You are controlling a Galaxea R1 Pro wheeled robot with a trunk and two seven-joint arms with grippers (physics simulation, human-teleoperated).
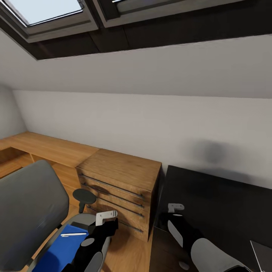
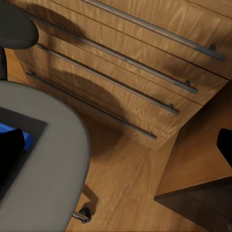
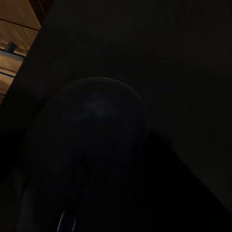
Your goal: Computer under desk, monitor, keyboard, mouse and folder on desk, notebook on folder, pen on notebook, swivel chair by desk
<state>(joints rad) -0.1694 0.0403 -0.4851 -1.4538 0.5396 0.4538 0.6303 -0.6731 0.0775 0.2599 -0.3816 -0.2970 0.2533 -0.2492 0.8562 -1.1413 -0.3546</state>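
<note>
The grey swivel chair (image 1: 26, 211) stands at the lower left, away from the black desk (image 1: 219, 204). The blue folder (image 1: 60, 249) lies on its seat with the white pen (image 1: 73, 234) on top. My left gripper (image 1: 107, 226) hovers over the seat's front edge; the left wrist view shows its fingers (image 2: 9, 154) spread wide, open, beside the folder's corner (image 2: 25, 137). My right gripper (image 1: 168, 219) hangs over the desk's left end, its jaws hidden. A dark rounded shape (image 3: 96, 145) fills the right wrist view. Monitor, keyboard, computer, mouse and notebook are out of view.
A light wooden drawer chest (image 1: 121, 189) stands between chair and desk, close to my left gripper. A wooden bench (image 1: 49, 149) runs along the white wall. A chair caster (image 2: 84, 213) rests on the wooden floor. A flat grey corner (image 1: 261, 255) lies on the desk.
</note>
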